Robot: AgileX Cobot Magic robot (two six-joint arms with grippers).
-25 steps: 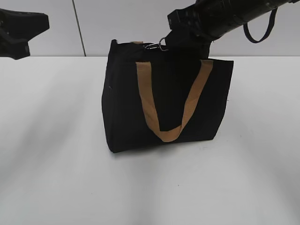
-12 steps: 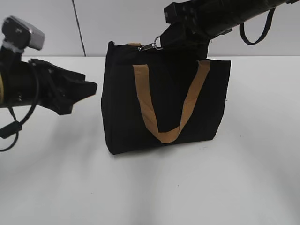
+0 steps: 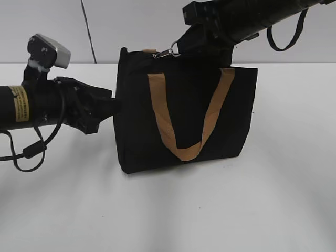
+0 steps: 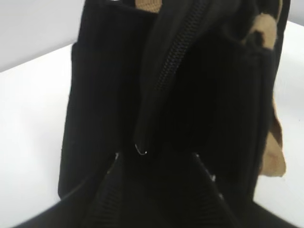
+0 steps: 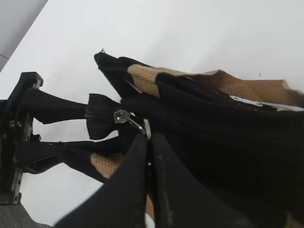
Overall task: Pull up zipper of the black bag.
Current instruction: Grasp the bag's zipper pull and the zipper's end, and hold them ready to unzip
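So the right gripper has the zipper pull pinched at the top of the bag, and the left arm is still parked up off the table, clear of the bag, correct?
Not quite. The left gripper is at the black bag, its fingers against the bag's end, as the exterior view shows. The rest holds: the right gripper is shut on the zipper pull at the top.

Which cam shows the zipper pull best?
Right wrist view: the silver pull sits close up, pinched at the tips of the right claw, on the zipper. The exterior view shows it small at the bag top. The left wrist view shows only zipper teeth, no pull.
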